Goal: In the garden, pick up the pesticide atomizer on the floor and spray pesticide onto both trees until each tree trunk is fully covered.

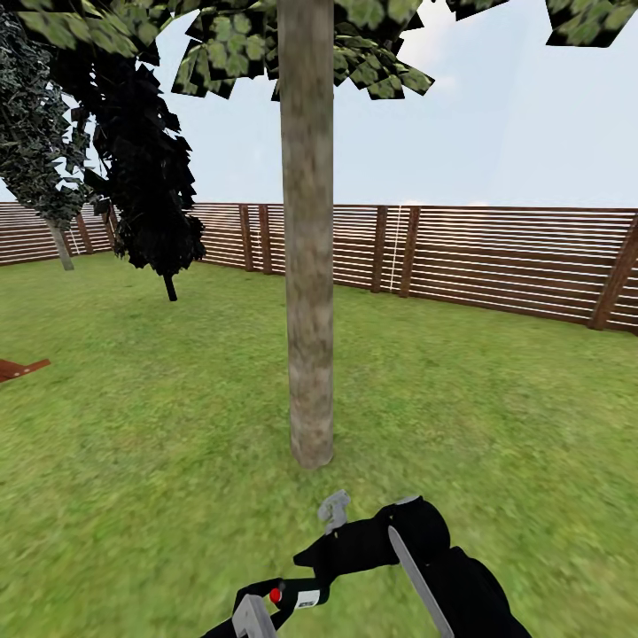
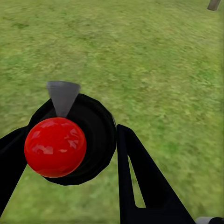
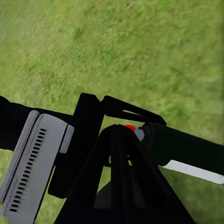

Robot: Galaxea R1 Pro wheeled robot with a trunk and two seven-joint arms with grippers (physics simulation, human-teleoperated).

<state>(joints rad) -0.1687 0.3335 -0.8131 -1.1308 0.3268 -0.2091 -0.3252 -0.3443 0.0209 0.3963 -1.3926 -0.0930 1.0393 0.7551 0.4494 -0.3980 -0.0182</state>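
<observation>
The pesticide atomizer (image 1: 350, 545), a black cylindrical sprayer with a short grey nozzle (image 1: 334, 509) and a red knob (image 2: 55, 147), sits low in the head view just short of the tree trunk (image 1: 307, 266), its nozzle toward the trunk's base; the left gripper (image 2: 65, 163) is closed on it, black fingers (image 2: 140, 177) flanking the body. Whether the right gripper (image 3: 116, 186) is parted or closed cannot be told. The trunk is a smooth, mottled grey-brown column with open grass lawn (image 1: 496, 399) on every side, bounded by a slatted brown wooden fence (image 1: 514, 257).
</observation>
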